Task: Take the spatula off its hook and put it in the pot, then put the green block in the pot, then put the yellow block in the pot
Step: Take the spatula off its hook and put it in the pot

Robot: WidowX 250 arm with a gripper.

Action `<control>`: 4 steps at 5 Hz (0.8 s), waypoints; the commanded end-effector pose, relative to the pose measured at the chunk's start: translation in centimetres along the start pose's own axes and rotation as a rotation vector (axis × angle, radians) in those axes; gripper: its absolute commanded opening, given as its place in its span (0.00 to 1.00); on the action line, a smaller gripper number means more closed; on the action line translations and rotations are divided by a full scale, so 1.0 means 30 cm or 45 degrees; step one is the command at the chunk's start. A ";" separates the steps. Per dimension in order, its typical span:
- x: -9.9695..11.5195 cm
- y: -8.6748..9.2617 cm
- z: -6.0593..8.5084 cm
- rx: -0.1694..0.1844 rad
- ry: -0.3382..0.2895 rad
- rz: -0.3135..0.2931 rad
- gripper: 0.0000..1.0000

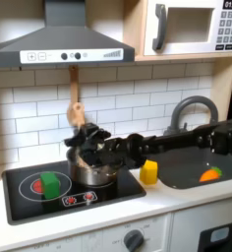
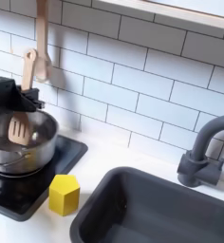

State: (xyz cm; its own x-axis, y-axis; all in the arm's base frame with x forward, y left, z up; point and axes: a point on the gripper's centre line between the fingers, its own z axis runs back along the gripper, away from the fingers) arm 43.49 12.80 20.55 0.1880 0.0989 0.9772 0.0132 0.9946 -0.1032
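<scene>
In the second exterior view the light wooden spatula [image 2: 19,130] stands nearly upright, its slotted head inside the steel pot [image 2: 28,152] and its handle rising past my black gripper [image 2: 17,95], which is shut on it. In the first exterior view my gripper [image 1: 84,140] hovers just over the pot [image 1: 92,175] on the stove's right burner. The green block [image 1: 51,183] sits on the left burner. The yellow block [image 1: 148,172] rests on the counter between stove and sink, also visible as the yellow block [image 2: 65,194] near the stove's corner.
A wooden spoon [image 2: 40,62] hangs on the tiled wall behind the pot. The dark sink [image 2: 152,204] with its grey faucet [image 2: 204,152] lies at the second exterior view's right. A small orange piece [image 1: 210,174] lies in the sink. A range hood [image 1: 59,39] overhangs the stove.
</scene>
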 end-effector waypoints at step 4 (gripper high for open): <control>-0.039 -0.067 0.085 -0.090 0.038 0.062 0.00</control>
State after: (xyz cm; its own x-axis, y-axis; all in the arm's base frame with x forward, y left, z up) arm 41.08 9.91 19.82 0.2283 0.1411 0.9633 0.0922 0.9819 -0.1657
